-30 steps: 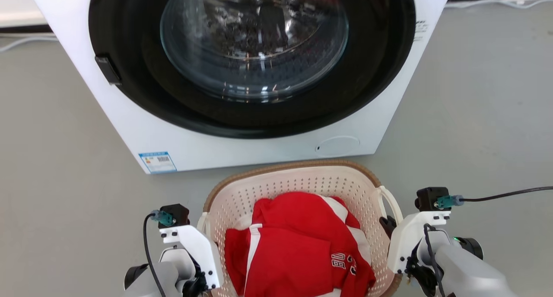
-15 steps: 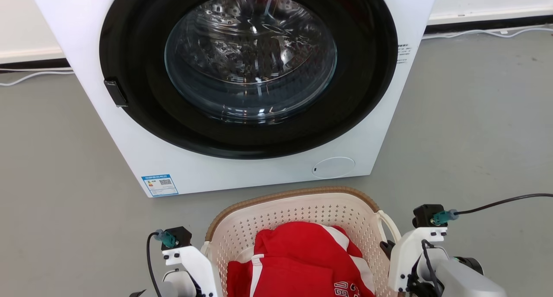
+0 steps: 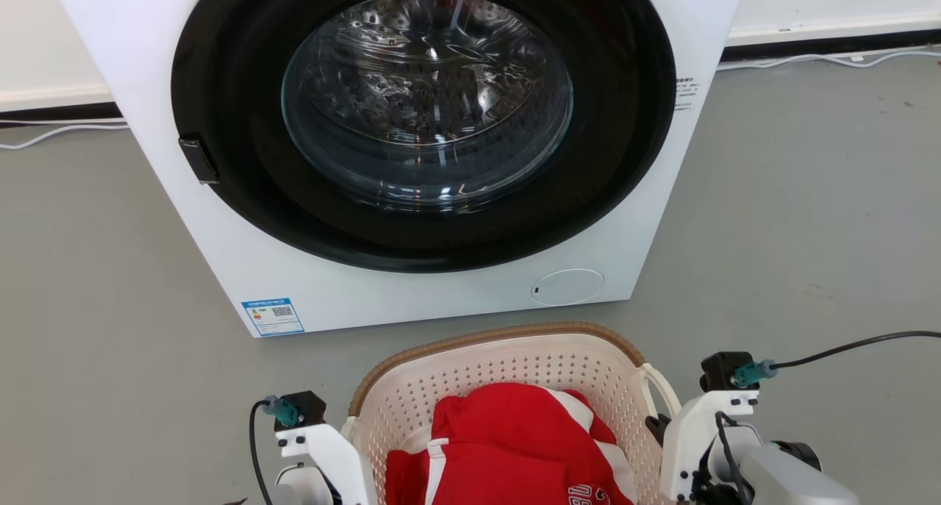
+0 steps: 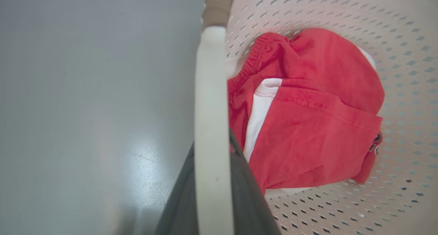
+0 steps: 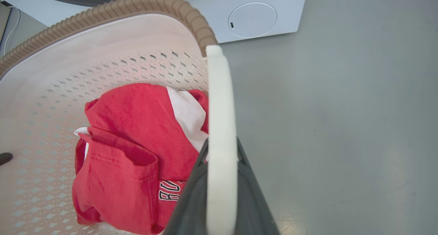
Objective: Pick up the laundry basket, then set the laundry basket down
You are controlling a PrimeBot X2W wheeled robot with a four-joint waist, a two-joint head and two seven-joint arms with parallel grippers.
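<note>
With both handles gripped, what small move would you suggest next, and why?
Probably raise both arms together, evenly: the left gripper and right gripper are each shut on a handle of the laundry basket, which is close before the washing machine.

Washing machine [image 3: 441, 299], front panel, lower left: a blue-bordered label [image 3: 273, 316] with a QR code. Its print is too small for me to read. Right edge of the panel: small print [image 3: 685, 95], likewise illegible. Red garment [image 5: 137, 125] in the laundry basket [image 5: 113, 43]: white outlined lettering [image 5: 170, 195], partly hidden in my right wrist view. It looks like "BU", but I cannot be sure.
</note>
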